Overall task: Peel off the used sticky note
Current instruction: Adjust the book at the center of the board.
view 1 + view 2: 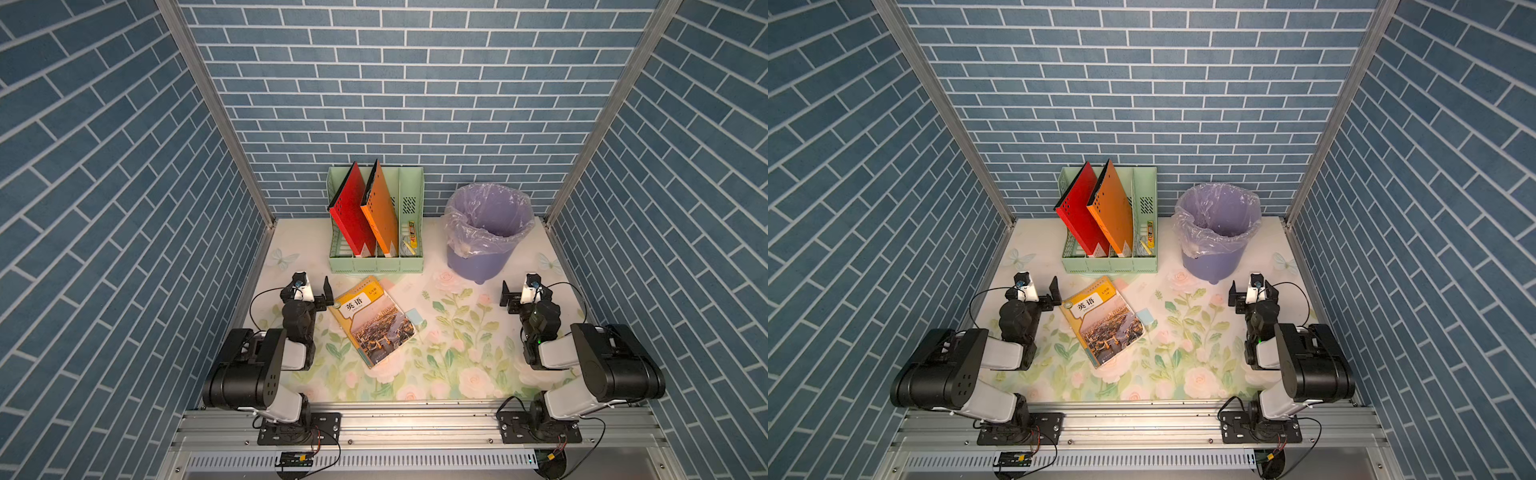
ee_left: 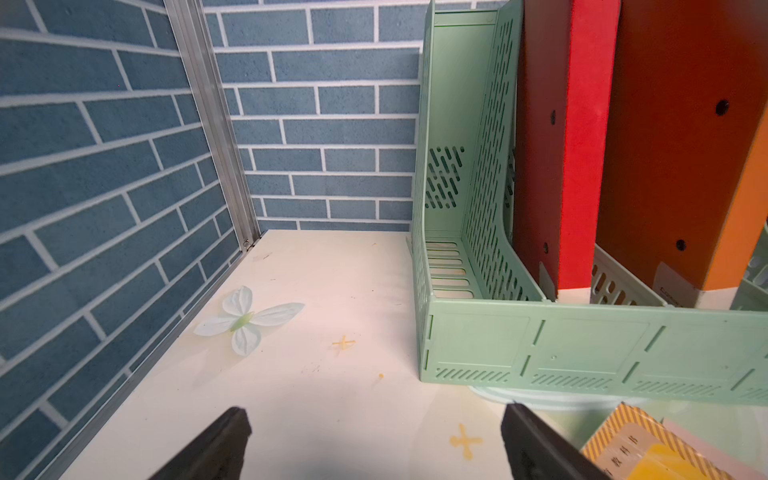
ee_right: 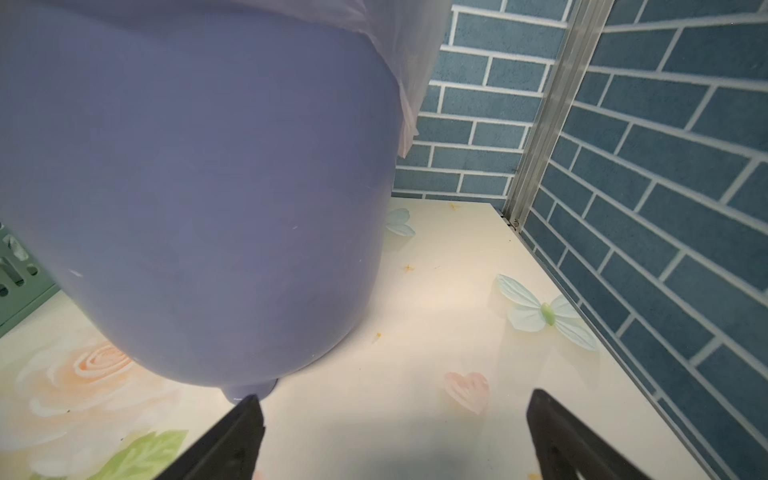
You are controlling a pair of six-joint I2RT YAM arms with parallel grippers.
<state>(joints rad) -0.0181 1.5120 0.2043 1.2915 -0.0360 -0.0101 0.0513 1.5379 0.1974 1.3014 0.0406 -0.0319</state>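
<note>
Floral table (image 1: 457, 332): blue sticky note (image 1: 417, 318) at book (image 1: 374, 320) edge, between left gripper (image 2: 376, 417) and right gripper (image 3: 394, 399), both spread, empty.

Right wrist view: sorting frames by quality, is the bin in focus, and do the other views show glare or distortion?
Right wrist view: the bin fills much of the frame, soft, with a bright patch on the table. Left wrist view: rack sharp, book corner slightly soft. Both top views: walls splay outward, wide-lens distortion; liner glints.
</note>
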